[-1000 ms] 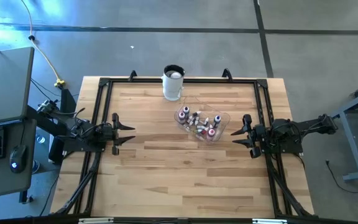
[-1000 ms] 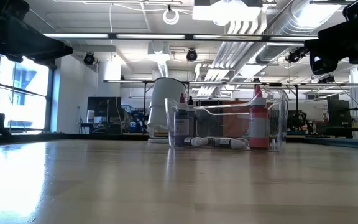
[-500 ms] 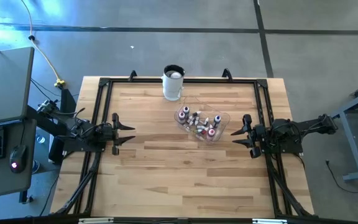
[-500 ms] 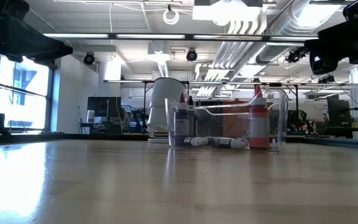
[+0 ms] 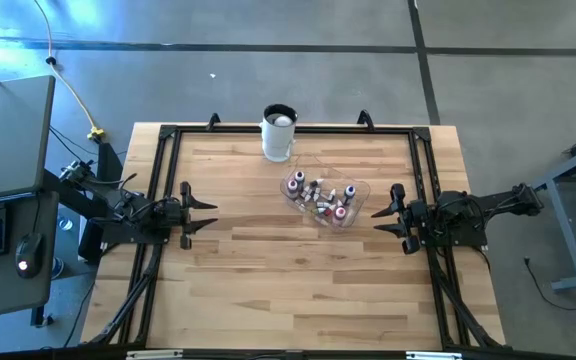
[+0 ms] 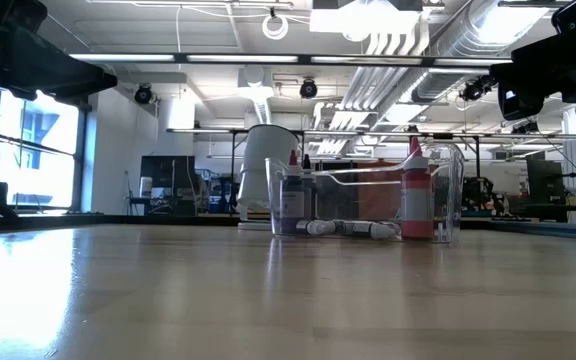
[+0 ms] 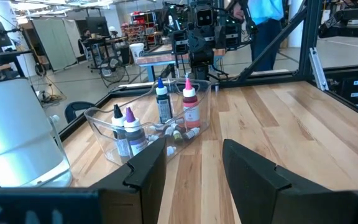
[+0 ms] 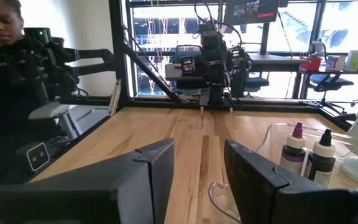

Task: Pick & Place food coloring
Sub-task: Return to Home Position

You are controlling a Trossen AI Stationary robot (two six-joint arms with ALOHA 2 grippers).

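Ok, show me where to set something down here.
Bare: the near half of the table, in front of the left gripper and right gripper; also the stretch from left gripper to clear bowl. Crowded: far middle, white cup by the bowl of food coloring bottles.

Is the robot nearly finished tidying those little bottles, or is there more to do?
Looks finished. Done: the food coloring bottles sit in the clear bowl, some upright, some lying. In hand: nothing; the left claw and right claw are open and empty at the table's sides. Left: no loose bottle shows on the table.
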